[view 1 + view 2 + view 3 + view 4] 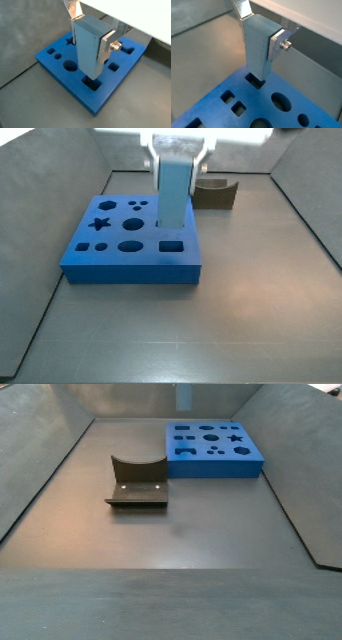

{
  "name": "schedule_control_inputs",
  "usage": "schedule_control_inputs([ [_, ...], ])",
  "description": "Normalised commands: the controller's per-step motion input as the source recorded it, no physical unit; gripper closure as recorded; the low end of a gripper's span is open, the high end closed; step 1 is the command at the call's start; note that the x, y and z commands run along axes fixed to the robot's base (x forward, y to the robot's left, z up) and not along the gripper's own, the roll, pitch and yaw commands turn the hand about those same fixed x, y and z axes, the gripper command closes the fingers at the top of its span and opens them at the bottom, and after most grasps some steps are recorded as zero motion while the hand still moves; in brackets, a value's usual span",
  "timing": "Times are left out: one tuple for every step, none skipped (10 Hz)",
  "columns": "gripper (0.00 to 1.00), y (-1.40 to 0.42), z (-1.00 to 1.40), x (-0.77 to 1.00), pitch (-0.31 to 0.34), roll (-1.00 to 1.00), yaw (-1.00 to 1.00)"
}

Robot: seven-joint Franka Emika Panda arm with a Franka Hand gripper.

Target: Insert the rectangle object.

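Over the blue board (131, 240), the claw (92, 31) grips the rectangle object (89, 49) upright, silver plate fingers (109, 44) pressed on its opposite faces near the top. In both wrist views the pale blue-grey block hangs vertically with its lower end above a rectangular hole (93, 83) in the board; in a wrist view (258, 47) the bottom end hangs in the air well above the slot (254, 82), it has not entered. In a side view the block (177, 186) is held in the air above the board, lower end clear of the board surface. Board holes visible: star (98, 225), several round ones, small squares, a larger rectangular one (173, 246) near the front right corner. Board lies flat on the grey counter (227, 298).

In a side view (214, 448) the board is at the far end of the bin, only the block's lower tip (185, 396) shows at the frame's top edge. The dark fixture (138, 481) stands on the counter just beside the board, apart from it; also seen behind the block (217, 193).
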Motion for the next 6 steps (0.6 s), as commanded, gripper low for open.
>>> schedule_control_inputs([
  [1.00, 0.00, -0.79, -0.26, -0.210, -0.03, 0.00],
  [1.00, 0.00, -0.73, 0.00, -0.140, -0.16, 0.00],
  [1.00, 0.00, -0.57, 0.00, -0.124, -0.08, 0.00],
  [1.00, 0.00, -0.41, 0.10, -0.060, 0.00, 0.00],
  [1.00, 0.00, -0.21, 0.25, 0.000, 0.01, 0.00],
  [1.00, 0.00, -0.11, 0.33, 0.010, 0.15, 0.06],
])
